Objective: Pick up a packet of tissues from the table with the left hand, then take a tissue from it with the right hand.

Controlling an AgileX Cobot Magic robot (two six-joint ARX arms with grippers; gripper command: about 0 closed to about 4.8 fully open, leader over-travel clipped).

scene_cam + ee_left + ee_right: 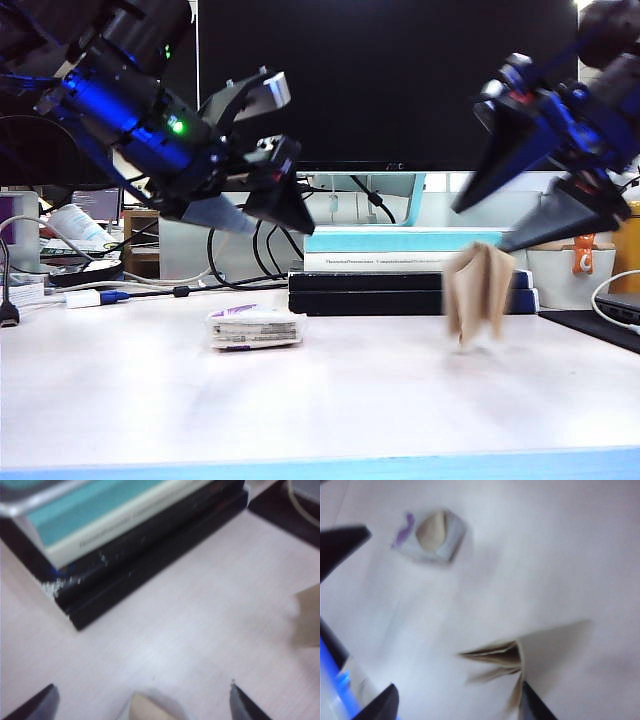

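1. You have one packet of tissues (254,328) lying flat on the table (320,400), left of centre, with its purple patch facing up. In the right wrist view the packet (430,536) shows a beige sheet poking from its opening.
2. You have one loose tissue (479,291), beige and folded, right of centre in front of the books; it is blurred, and you cannot tell whether its lower edge touches the table.
3. You have three books (410,275) stacked behind: a teal-and-white one on two black ones.
4. Your left hand (262,150) hangs above the packet, well clear of it. Its jaws stand wide apart and hold nothing.
5. Your right hand (525,215) hangs at upper right, above the tissue. Its jaws are parted, and the tissue (520,655) hangs from the tip of one finger.
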